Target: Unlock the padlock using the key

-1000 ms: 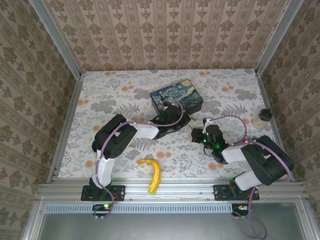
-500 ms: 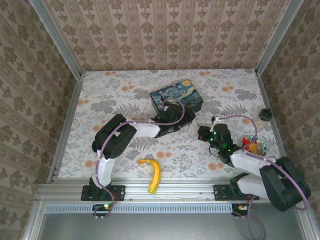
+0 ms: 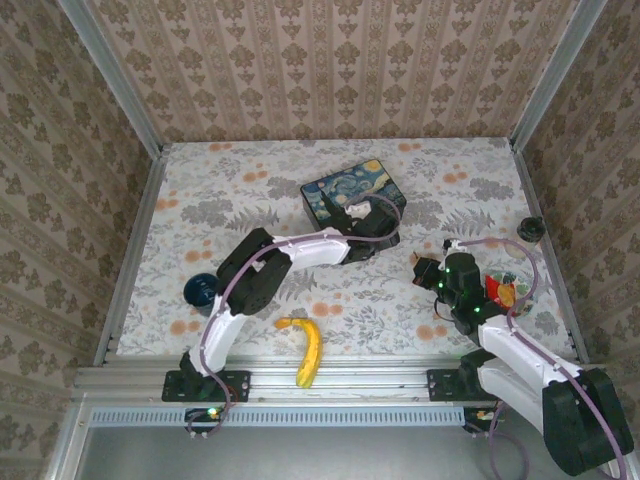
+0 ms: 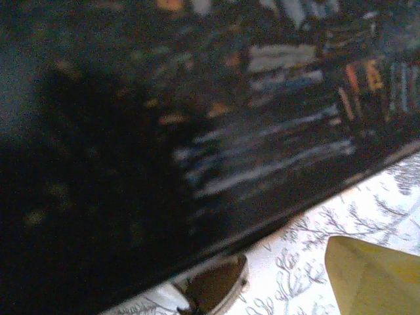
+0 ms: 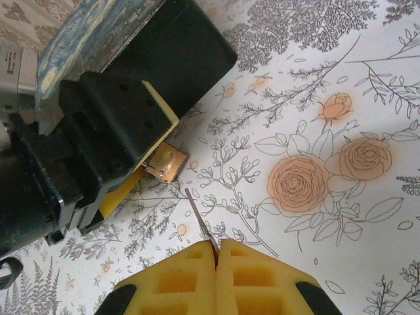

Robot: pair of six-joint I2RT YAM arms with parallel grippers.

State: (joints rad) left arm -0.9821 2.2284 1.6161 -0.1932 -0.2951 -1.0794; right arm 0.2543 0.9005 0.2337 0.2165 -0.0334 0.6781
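Far to my left lie a dark blue cup point(image 3: 200, 290) and, by the near edge, a ripe yellow banana point(image 3: 306, 350). Both are well away from the job.

My left gripper point(image 3: 378, 230) reaches right up against the dark tin box painted with a starry night point(image 3: 350, 192), and the tin's wall looms close in my left wrist view. The tiny brass-gold padlock point(image 5: 167, 163) lies on the flowered table point(image 3: 200, 200) just beside the tin. It pokes out from under the yellow pad of my left finger point(image 4: 371, 279). I cannot tell whether those fingers are clamped on it or only resting next to it.

I judge the lock light and smooth, so a push from the key would make it skid or spin. It wants gripping across the flat brass sides, with the keyhole face and shackle left free.

To the right, my right gripper point(image 5: 216, 248) is pressed tight on the thin silvery key point(image 5: 200, 225). The blade juts out between the yellow pads and points toward the lock but stops short of it. The blade is slim, and I expect it could twist in my grip.

My own left finger block and the tin crowd the approach. Further right, a small colourful item point(image 3: 505, 290) and a dark cap point(image 3: 530, 228) sit clear of it.
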